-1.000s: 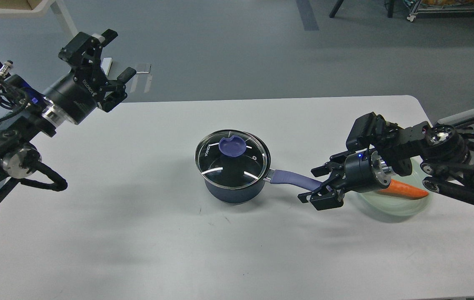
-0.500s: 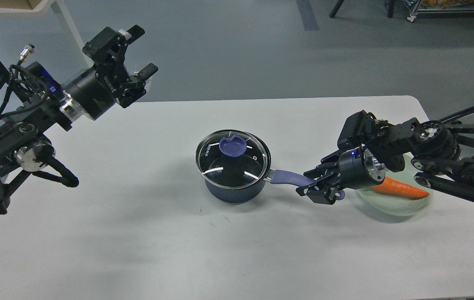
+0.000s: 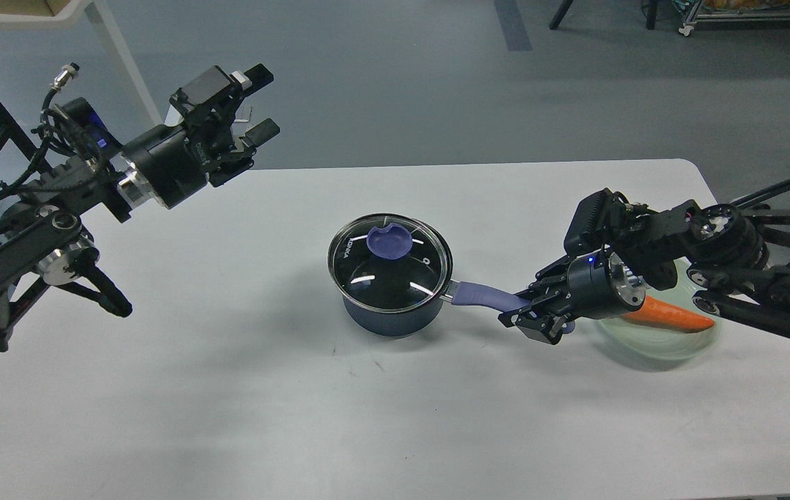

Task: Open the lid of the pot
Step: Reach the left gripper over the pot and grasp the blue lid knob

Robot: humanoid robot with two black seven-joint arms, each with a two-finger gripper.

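A dark blue pot stands at the middle of the white table. A glass lid with a purple knob sits on it. The pot's purple handle points right. My right gripper is shut on the end of that handle. My left gripper is open and empty, raised above the table's far left edge, well left of the pot and apart from the lid.
A pale green plate with an orange carrot lies on the table behind my right gripper and under the right arm. A light table leg stands at the far left on the grey floor.
My left gripper has moved right toward the pot. My right gripper has closed on the pot's handle. The pot has shifted slightly.
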